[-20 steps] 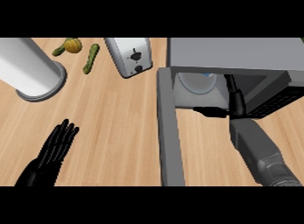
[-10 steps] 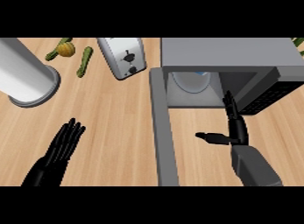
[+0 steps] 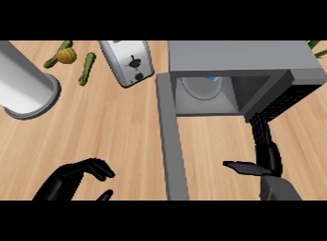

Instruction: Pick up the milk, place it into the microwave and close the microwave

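The milk point(image 3: 209, 80) sits inside the microwave point(image 3: 242, 59), only a sliver of its white and blue top showing above a round pale plate on the floor of the cavity. It looks like a small carton: probably light and fairly stiff with smooth sides, best taken around the body, though no grip seems needed now. The microwave is a boxy grey metal case, and its door point(image 3: 173, 146) swings out wide toward the robot, a flat grey slab seen edge-on. The right hand point(image 3: 263, 155) is in front of the opening, fingers straight and close together, thumb out to the side, holding nothing. The left hand point(image 3: 79, 181) hovers low over the wooden counter point(image 3: 110, 127), fingers curled around nothing. What remains, I judge, is pushing the door shut
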